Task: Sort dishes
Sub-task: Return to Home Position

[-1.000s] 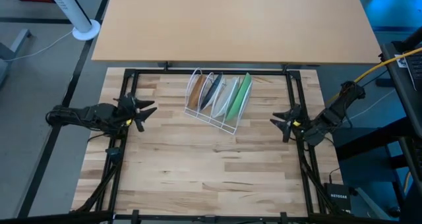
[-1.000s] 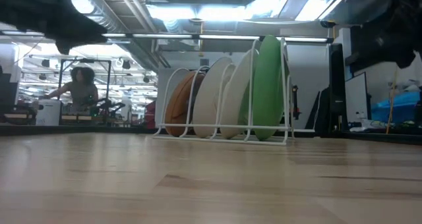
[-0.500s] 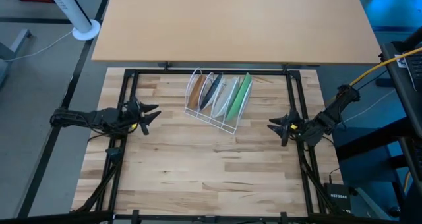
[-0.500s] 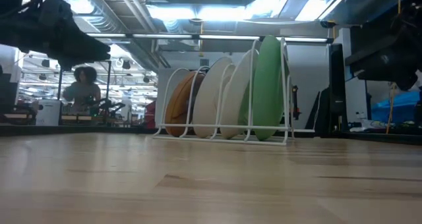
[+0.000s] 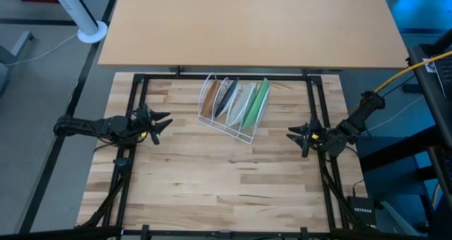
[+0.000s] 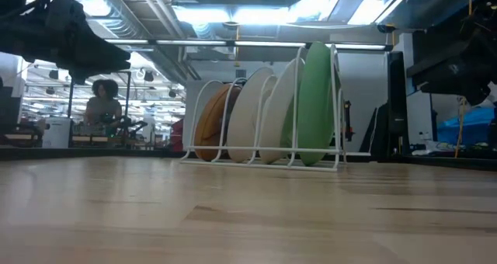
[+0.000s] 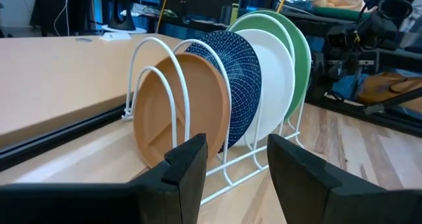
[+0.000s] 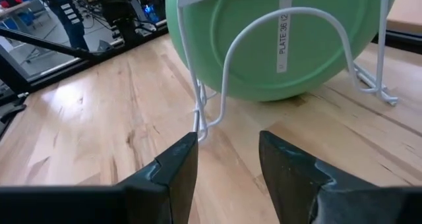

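Note:
Four dishes stand on edge in a white wire rack (image 5: pixel 233 107) at the table's far middle. From left to right they are the brown plate (image 7: pixel 181 115), the blue speckled dish (image 7: pixel 241 79), the white plate (image 7: pixel 273 79) and the green plate (image 8: pixel 283 39). My left gripper (image 5: pixel 164 120) is open and empty, left of the rack, pointing at it. My right gripper (image 5: pixel 293 135) is open and empty, right of the rack and a little nearer, facing the green plate's back. Neither touches anything.
The rack's wire loops (image 7: pixel 158 99) stand in front of the brown plate on the left side. A wire loop (image 8: pixel 283 46) crosses the labelled green plate on the right. A black frame (image 5: pixel 138 78) borders the wooden table. A person (image 6: pixel 101 101) shows far off in the room.
Both arms have come down a little. My left gripper has gone slightly toward the rack, and my right gripper slightly toward the table's near edge. Both have kept still in the last half second. The dishes and rack have not moved.

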Robot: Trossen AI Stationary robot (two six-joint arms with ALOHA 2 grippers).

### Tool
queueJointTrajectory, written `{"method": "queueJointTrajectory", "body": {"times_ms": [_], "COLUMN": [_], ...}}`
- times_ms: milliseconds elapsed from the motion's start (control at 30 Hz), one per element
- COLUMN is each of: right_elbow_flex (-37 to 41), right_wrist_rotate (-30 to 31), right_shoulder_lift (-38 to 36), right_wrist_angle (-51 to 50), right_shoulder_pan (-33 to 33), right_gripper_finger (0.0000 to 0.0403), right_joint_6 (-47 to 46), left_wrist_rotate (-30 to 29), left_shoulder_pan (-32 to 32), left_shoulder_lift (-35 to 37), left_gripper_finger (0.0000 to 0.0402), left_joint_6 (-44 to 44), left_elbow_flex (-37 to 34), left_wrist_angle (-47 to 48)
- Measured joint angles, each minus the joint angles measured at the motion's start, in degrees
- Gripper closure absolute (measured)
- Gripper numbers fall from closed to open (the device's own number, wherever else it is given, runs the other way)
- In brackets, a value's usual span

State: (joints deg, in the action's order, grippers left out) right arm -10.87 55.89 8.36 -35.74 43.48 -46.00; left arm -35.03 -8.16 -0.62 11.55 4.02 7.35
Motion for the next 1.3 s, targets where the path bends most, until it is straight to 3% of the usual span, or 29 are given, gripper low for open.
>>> {"method": "queueJointTrajectory", "body": {"times_ms": [867, 1133, 1300], "right_elbow_flex": [0.26, 0.26, 0.26], "right_wrist_rotate": [-20.46, -21.11, -13.63], "right_shoulder_lift": [0.00, 0.00, 0.00], "right_wrist_angle": [2.47, 2.47, 2.93], "right_shoulder_pan": [0.00, 0.01, 0.00], "right_gripper_finger": [0.0237, 0.0237, 0.0237], "right_joint_6": [-0.15, 1.89, 7.49], "left_wrist_rotate": [0.02, 0.04, 0.04], "left_shoulder_pan": [0.00, -0.02, -0.01], "left_shoulder_lift": [0.00, 0.00, 0.00], "left_gripper_finger": [0.0250, 0.0250, 0.0250], "left_joint_6": [0.00, 0.00, 0.01], "left_elbow_flex": [-0.05, -0.05, -0.06], "left_wrist_angle": [0.04, 0.07, 0.07]}}
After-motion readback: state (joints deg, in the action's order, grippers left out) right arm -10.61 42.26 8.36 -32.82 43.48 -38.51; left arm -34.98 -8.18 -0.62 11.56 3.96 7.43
